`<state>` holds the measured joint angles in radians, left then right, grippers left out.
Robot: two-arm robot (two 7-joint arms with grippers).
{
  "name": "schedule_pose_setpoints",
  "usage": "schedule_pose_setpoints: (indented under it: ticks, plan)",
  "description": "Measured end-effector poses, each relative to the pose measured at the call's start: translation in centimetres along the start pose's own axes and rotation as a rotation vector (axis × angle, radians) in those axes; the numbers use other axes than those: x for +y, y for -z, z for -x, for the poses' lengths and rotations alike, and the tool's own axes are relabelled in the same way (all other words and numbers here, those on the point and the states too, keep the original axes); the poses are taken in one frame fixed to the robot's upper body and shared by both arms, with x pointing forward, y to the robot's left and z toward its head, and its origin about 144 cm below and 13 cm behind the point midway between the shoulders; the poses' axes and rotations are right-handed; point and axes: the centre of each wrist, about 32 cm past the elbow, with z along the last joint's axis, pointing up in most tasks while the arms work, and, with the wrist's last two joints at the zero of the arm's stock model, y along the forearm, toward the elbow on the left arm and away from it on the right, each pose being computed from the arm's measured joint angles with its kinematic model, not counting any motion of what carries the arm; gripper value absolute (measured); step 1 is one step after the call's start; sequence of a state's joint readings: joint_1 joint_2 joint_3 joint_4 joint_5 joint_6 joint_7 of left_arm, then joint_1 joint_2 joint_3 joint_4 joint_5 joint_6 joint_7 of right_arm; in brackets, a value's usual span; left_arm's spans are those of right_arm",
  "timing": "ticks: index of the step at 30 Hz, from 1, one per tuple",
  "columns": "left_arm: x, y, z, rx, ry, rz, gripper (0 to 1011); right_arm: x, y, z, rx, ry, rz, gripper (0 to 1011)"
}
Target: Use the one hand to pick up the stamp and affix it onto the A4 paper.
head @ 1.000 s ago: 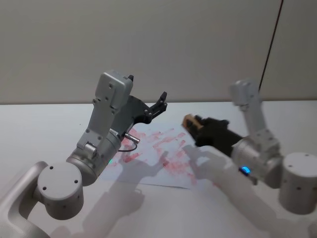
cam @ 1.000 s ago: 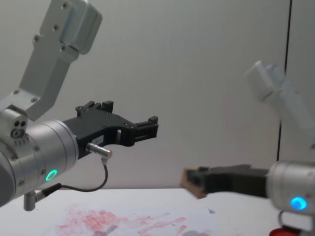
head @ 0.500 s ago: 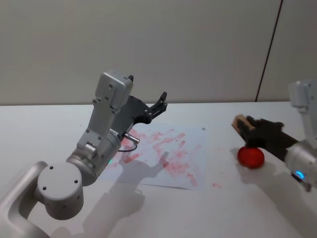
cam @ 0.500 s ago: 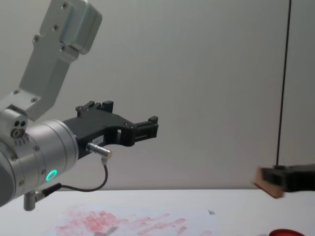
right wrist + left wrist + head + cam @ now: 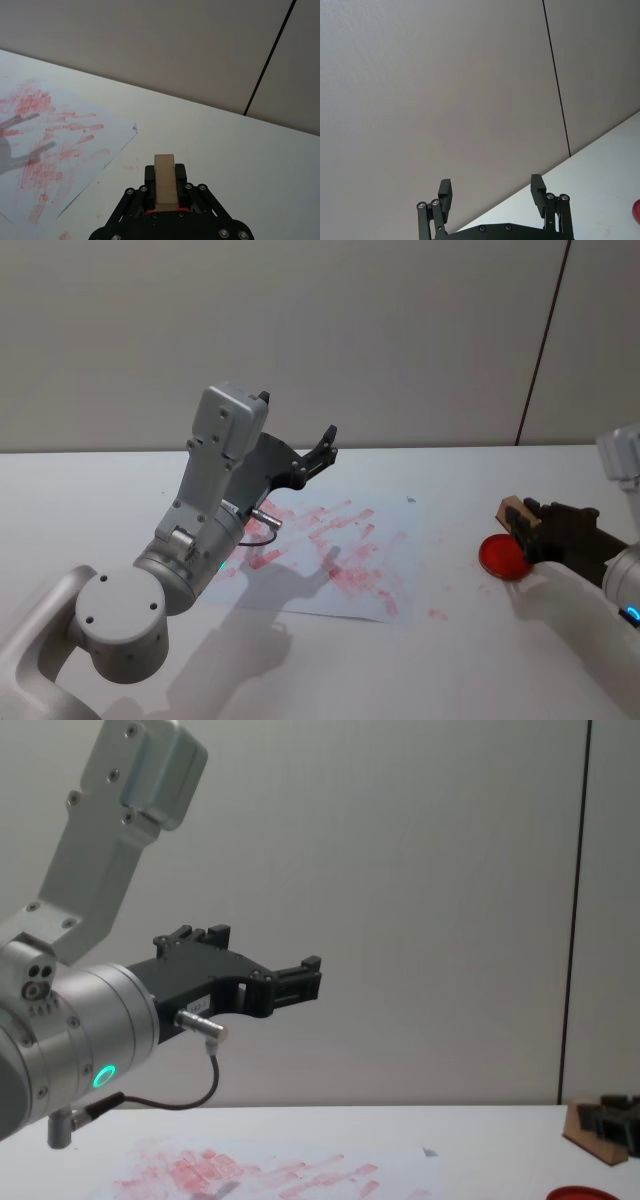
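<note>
The right gripper (image 5: 527,527), clamped on the wooden stamp (image 5: 165,181), hovers over the red ink pad (image 5: 502,556), right of the A4 paper (image 5: 330,555); carrying back from the paper seems underway, then setting the stamp down. The left gripper (image 5: 491,192) idles with its jaws spread above the paper.

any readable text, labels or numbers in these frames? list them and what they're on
No readable text.
Left gripper: a small pale label on its black body, too small to read.
A4 paper: red ink smears only, no legible characters.
Stamp in the right gripper: plain wood, no marking.

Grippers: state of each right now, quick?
Left gripper: open, empty, raised above the A4 paper.
Right gripper: shut on the stamp, over the red disc.
</note>
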<state>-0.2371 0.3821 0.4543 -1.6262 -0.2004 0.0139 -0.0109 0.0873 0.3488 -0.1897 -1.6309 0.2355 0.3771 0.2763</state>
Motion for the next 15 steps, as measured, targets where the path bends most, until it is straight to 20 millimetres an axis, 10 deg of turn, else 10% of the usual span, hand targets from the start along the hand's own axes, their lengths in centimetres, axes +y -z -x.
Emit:
schedule_pose_setpoints:
  ticks: [15]
  plan:
    - [0.0, 0.0, 0.0, 0.0, 0.0, 0.0, 1001, 0.7, 1.2, -0.4, -0.06, -0.002, 0.054, 225]
